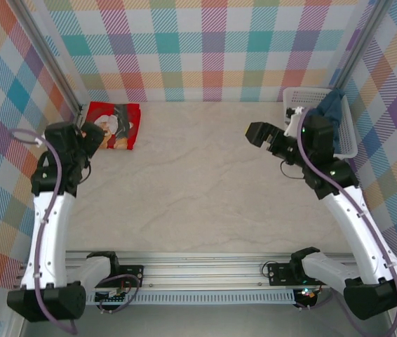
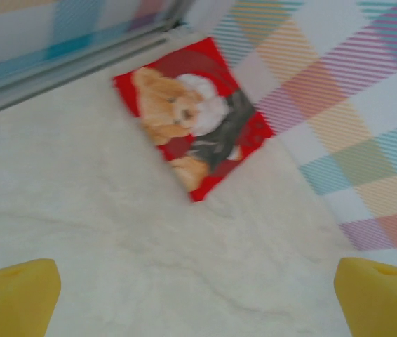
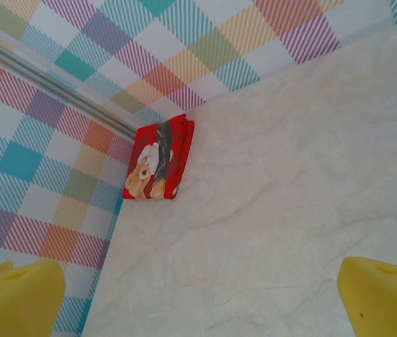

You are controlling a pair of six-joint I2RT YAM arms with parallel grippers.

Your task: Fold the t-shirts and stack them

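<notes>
red t-shirt [image 1: 113, 125] folded, 10 o'clock wall corner; blue-grey t-shirt [image 1: 330, 105] over basket [image 1: 351, 142] rim, 2 o'clock; left gripper [image 2: 198, 302], right gripper [image 3: 198, 295] jaws spread wide, empty

1. A bright red folded cloth t-shirt with a brown-and-white teddy bear print [image 1: 113, 125] lies flat at the far left corner of the pale marbled tabletop [image 1: 198, 196], close to the plaid wall [image 1: 205, 49].
2. The left gripper [image 1: 95, 135] hangs just beside the red shirt's near left edge.
3. A white plastic lattice basket [image 1: 351, 137] stands at the far right, with a dusty blue-grey cloth t-shirt [image 1: 332, 107] bunched in it, partly hidden by the right arm.
4. The right gripper [image 1: 257, 135] points left over bare table, just left of the basket.
</notes>
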